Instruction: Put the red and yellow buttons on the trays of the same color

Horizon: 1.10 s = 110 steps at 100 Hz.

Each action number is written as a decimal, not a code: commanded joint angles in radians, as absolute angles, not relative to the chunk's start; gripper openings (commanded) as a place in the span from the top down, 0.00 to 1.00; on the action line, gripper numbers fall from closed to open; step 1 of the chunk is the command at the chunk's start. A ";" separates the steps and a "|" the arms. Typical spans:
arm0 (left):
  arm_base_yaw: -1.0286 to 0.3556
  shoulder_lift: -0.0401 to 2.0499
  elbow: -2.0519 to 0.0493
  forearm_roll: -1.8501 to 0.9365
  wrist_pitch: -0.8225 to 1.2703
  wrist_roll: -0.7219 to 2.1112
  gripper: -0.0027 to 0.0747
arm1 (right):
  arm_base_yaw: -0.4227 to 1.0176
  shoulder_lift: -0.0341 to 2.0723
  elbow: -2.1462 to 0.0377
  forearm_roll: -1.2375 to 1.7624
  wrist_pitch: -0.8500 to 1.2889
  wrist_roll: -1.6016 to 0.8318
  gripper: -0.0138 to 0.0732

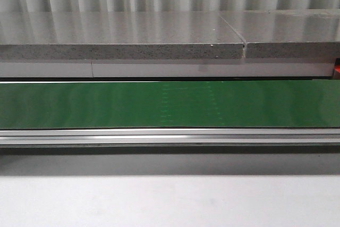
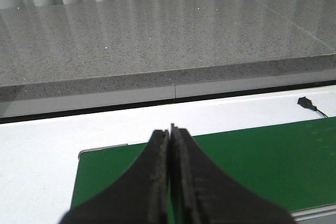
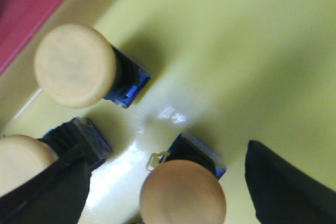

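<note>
My right gripper (image 3: 169, 190) is open just over the yellow tray (image 3: 241, 51). A yellow button (image 3: 182, 192) on a blue and black base stands between its dark fingers (image 3: 286, 184), with a gap on each side. Two more yellow buttons (image 3: 75, 65) (image 3: 20, 162) stand on the same tray; the second is partly behind the other finger. An edge of the red tray (image 3: 29, 3) shows beside the yellow one. No red button is in view. My left gripper (image 2: 169, 131) is shut and empty, above the end of the green belt (image 2: 262, 156). Neither gripper shows in the front view.
A green conveyor belt (image 1: 170, 104) with a metal rail (image 1: 170, 136) runs across the front view, and a grey stone counter (image 1: 122, 35) lies behind it. A small black connector (image 2: 305, 102) lies on the white surface (image 2: 42, 150) by the belt.
</note>
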<state>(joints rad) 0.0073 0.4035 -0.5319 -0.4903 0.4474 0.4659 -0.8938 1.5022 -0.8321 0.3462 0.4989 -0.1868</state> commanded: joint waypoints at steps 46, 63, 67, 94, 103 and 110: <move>-0.001 0.411 -0.558 -0.507 0.382 0.465 0.99 | -0.509 1.177 -0.938 0.370 0.534 -0.223 0.15; -0.001 0.411 -0.558 -0.507 0.382 0.465 0.99 | -0.287 1.074 -0.938 0.370 0.539 -0.276 0.15; -0.001 0.411 -0.558 -0.507 0.382 0.465 0.99 | -0.249 1.046 -0.936 0.369 0.540 -0.290 0.15; -0.001 0.411 -0.558 -0.507 0.382 0.465 0.99 | -0.102 0.858 -0.882 0.337 0.575 -0.373 0.17; -0.001 0.411 -0.558 -0.507 0.382 0.465 0.99 | -0.102 0.792 -0.832 0.327 0.592 -0.373 0.23; -0.001 0.411 -0.558 -0.507 0.382 0.465 0.99 | -0.102 0.739 -0.792 0.327 0.602 -0.373 0.28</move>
